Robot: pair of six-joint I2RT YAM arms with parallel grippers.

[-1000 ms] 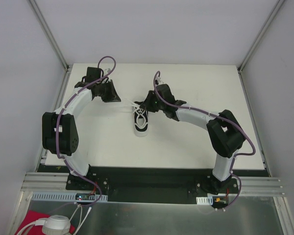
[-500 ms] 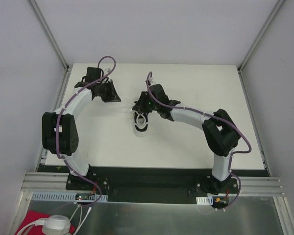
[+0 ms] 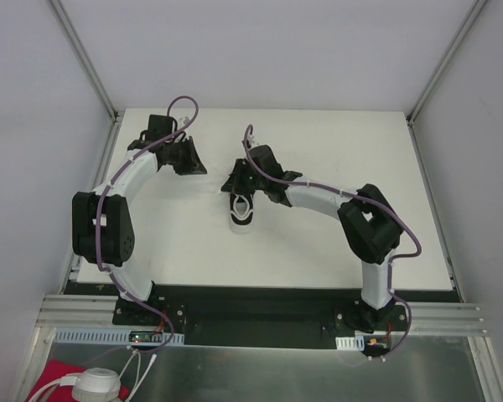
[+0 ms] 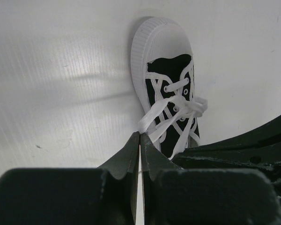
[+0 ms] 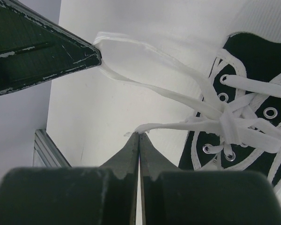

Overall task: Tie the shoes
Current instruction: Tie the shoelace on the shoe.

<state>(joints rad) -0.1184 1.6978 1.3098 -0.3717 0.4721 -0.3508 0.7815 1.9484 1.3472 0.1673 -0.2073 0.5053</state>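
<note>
White laces [image 5: 229, 126] of the sneaker [image 3: 241, 216] sit pinched in both closed jaws, left arm [image 3: 134, 172] and right arm [image 3: 318, 197] bent inward.

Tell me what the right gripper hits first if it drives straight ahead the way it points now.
Likely the laces: the strands stretched between the left gripper and the sneaker cross just ahead of the right gripper, itself shut on a lace end. Depth is unclear; it might pass beneath them.

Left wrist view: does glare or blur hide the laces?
Left wrist: no; glare streaks the table beside the sneaker, laces sharp, only the left pincer soft. Right wrist: laces crisp, right pincer blurred. Top external: even light, laces too small.
</note>
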